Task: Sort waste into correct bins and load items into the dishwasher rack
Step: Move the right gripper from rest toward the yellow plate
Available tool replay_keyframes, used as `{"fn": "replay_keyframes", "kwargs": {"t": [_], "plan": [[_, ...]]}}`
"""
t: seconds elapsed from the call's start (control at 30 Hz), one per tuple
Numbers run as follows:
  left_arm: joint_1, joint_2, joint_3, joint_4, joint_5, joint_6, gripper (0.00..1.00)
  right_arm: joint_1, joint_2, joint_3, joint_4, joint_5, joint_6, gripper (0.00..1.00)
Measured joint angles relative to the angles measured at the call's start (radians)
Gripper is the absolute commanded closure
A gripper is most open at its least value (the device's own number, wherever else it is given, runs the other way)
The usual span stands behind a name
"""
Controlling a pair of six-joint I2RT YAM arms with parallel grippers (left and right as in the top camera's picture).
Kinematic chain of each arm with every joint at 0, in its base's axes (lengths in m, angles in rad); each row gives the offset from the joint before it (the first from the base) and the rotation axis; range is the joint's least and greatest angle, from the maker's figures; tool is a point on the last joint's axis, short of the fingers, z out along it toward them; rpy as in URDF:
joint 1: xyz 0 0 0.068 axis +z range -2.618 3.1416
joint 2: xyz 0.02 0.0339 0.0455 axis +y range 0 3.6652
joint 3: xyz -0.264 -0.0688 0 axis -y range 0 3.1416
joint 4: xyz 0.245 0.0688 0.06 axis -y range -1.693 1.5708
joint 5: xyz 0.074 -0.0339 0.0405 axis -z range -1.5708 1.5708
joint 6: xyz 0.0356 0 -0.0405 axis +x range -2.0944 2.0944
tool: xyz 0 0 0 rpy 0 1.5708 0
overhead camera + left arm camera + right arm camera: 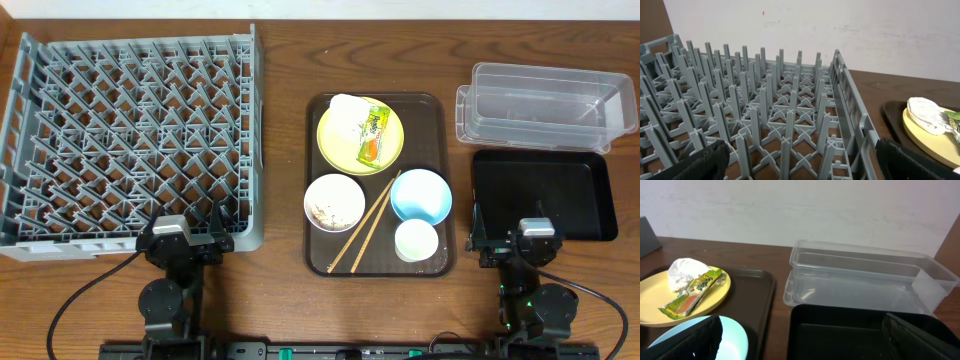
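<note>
We are holding the left tool (186,228) and right tool (508,228) spread and empty at the near edge of the surface (285,60); we are judging nothing done yet: the rack (130,130) is standing bare, the tub (540,105) and black tray (540,190) are lying empty, and napkin (347,113), wrapper (373,133), plate (340,150), white bowl (350,192) with crumbs (322,210), blue bowl (420,193), cup (415,240) and chopsticks (372,225) are sitting on the brown tray (435,120)

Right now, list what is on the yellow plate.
A crumpled white napkin and a green-yellow snack wrapper lie on the yellow plate. The plate surface around them is bare.
</note>
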State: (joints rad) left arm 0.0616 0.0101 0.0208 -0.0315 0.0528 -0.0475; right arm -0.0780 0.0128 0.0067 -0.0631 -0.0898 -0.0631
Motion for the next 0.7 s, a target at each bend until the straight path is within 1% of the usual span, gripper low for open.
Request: {"fn": "replay_keyframes", "kwargs": {"t": [0.57, 0.7], "plan": [[0.000, 0.000, 0.000, -0.001, 0.000, 0.000, 0.04, 0.000, 0.000, 0.000, 0.000, 0.000, 0.000, 0.01], [0.000, 0.000, 0.000, -0.001, 0.000, 0.000, 0.04, 0.000, 0.000, 0.000, 0.000, 0.000, 0.020, 0.01]]}}
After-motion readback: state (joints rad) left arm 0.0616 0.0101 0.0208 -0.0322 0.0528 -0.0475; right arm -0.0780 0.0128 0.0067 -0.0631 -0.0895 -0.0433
